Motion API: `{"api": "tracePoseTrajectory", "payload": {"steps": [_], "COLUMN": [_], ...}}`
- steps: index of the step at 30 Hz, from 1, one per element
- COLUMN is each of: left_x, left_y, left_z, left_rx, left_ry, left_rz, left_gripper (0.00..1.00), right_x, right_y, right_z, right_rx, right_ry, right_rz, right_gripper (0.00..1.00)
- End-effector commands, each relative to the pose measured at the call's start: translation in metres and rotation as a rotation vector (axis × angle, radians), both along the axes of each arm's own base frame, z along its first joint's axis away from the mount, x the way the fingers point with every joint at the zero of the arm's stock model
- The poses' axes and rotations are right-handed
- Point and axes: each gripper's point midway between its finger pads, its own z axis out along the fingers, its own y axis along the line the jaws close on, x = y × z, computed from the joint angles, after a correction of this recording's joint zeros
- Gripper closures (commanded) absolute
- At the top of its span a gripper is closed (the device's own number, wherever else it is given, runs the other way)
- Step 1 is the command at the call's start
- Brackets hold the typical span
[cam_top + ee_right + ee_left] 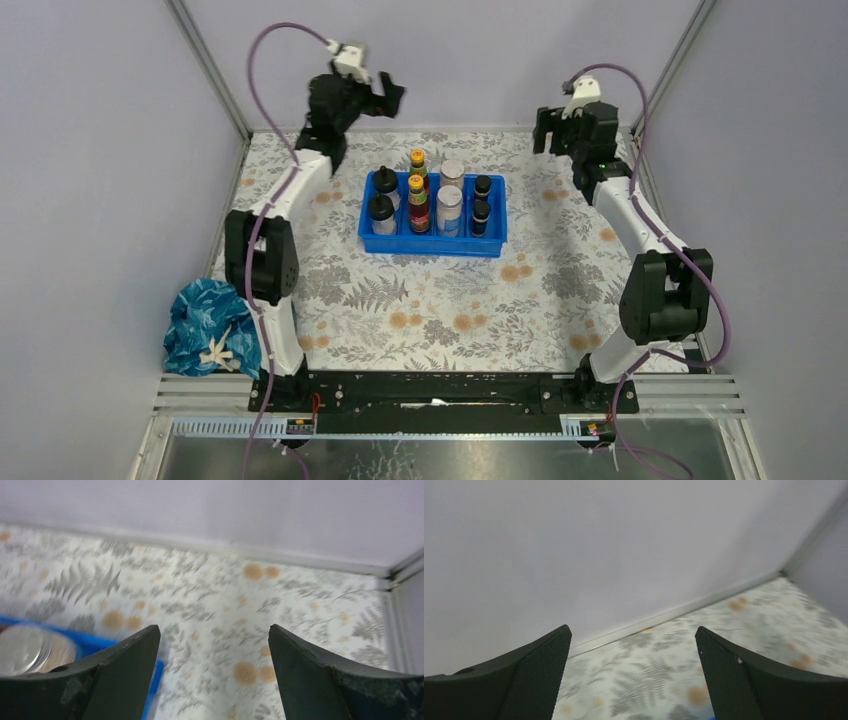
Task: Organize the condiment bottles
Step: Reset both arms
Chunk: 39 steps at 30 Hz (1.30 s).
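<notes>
Blue is the tray (430,246) that holds all eight condiment bottles (449,207) in neat rows, so the job looks done. The left gripper (632,629) and right gripper (213,627) hang high, spread wide, holding nothing.

Soft, even light fills the overhead view, and no single source shows. The walls (100,150) read a flat lavender-grey. Shadows are faint, no more than a thin dark edge under the near side of the blue tray (432,246). The patterned tablecloth (440,300) and the condiment bottles (449,205) are fairly sharp, though their labels are too small to read. The metal sheet (450,452) at the bottom gives a dull sheen.

In the left wrist view the tablecloth is smeared and out of focus, while the left gripper (633,645) is crisp enough to show its mesh texture. The right wrist view is also soft. There, a silver-lidded jar (22,650) is blurred with pale glare, and the right gripper (215,645) is nearly black.
</notes>
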Motion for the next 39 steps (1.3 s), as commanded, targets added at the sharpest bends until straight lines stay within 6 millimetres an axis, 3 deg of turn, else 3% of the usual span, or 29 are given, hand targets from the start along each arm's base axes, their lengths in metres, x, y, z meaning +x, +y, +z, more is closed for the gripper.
{"api": "tracePoseTrajectory", "payload": {"steps": [1,5,10,17,21,28,39], "left_x": [0.008,0.008,0.005,-0.009,-0.020,-0.053,-0.094], "left_y": [0.036,0.050,0.074,0.135,0.161,0.178,0.177], "left_z": [0.006,0.008,-0.011,-0.045,-0.064,-0.088,-0.110], "left_rx": [-0.021,0.020,0.030,-0.022,-0.061,-0.078,-0.119], "left_ry": [-0.028,-0.045,0.000,0.070,0.106,0.128,0.129], "left_rz": [0.079,0.137,0.187,0.299,0.346,0.408,0.408], "left_gripper": [0.02,0.02,0.02,0.02,0.03,0.04,0.08], "right_x": [0.017,0.015,0.008,0.001,-0.005,-0.022,-0.060], "right_y": [-0.007,-0.017,-0.028,-0.054,-0.048,-0.037,-0.041], "right_z": [0.066,0.069,0.069,0.062,0.059,0.033,0.010], "right_rx": [0.071,0.057,0.069,0.095,0.158,0.206,0.197], "right_ry": [-0.186,-0.196,-0.206,-0.212,-0.222,-0.209,-0.218], "right_rz": [-0.050,-0.077,-0.092,-0.133,-0.116,-0.069,-0.142], "right_gripper": [0.13,0.13,0.12,0.12,0.12,0.11,0.07]}}
